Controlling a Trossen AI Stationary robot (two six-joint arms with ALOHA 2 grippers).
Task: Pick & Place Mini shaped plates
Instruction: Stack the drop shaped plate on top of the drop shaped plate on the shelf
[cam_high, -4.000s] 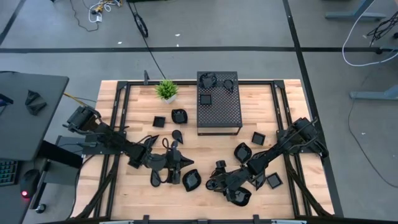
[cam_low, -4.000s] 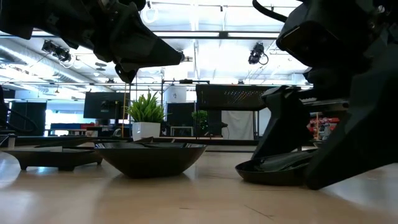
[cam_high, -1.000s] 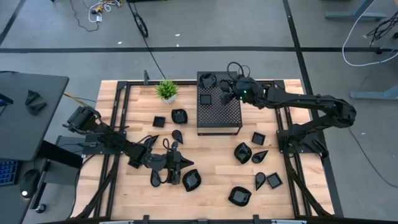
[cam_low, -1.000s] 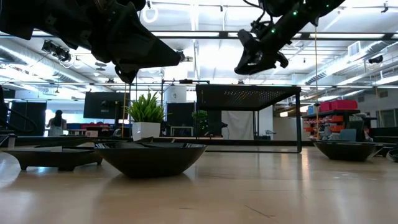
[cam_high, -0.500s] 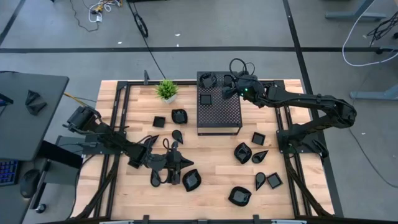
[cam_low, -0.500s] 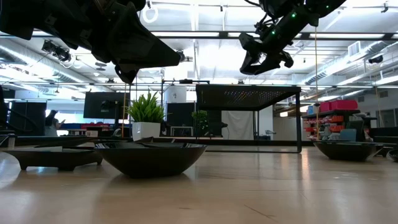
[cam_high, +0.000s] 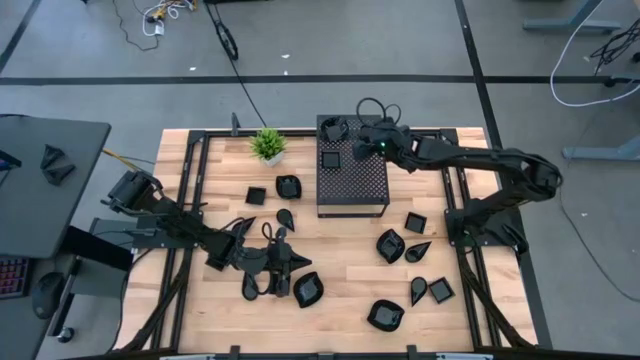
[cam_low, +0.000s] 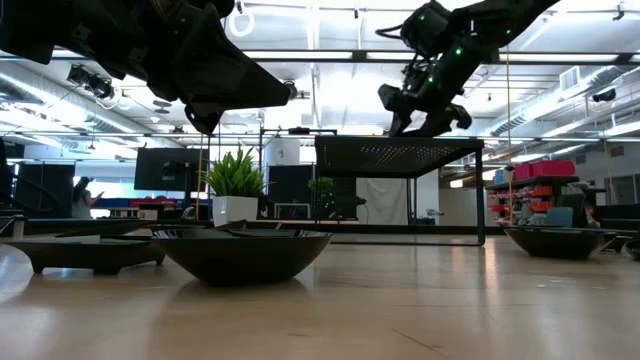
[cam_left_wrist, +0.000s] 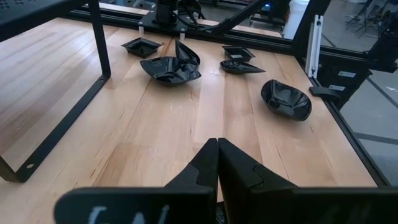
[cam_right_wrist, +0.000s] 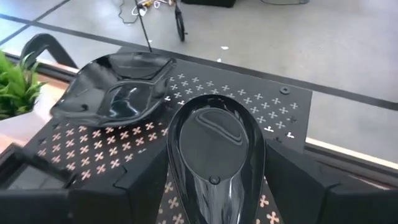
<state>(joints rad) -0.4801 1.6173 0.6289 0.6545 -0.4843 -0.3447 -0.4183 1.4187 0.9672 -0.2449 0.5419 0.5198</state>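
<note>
Three plates (cam_high: 336, 128) lie on the perforated box (cam_high: 352, 178), others around it

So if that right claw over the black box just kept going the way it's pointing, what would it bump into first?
Most likely the perforated black box just below: the right claw tilts down over its top with a teardrop dish between its fingers. Depth is hard to judge; the stacked dishes sit off to one side.

You are finding bare wood lying open between the perforated box (cam_high: 352, 166) and the scattered mini shaped plates (cam_high: 392, 245), while the potted plant (cam_high: 267, 145) is crowding its left side.
</note>
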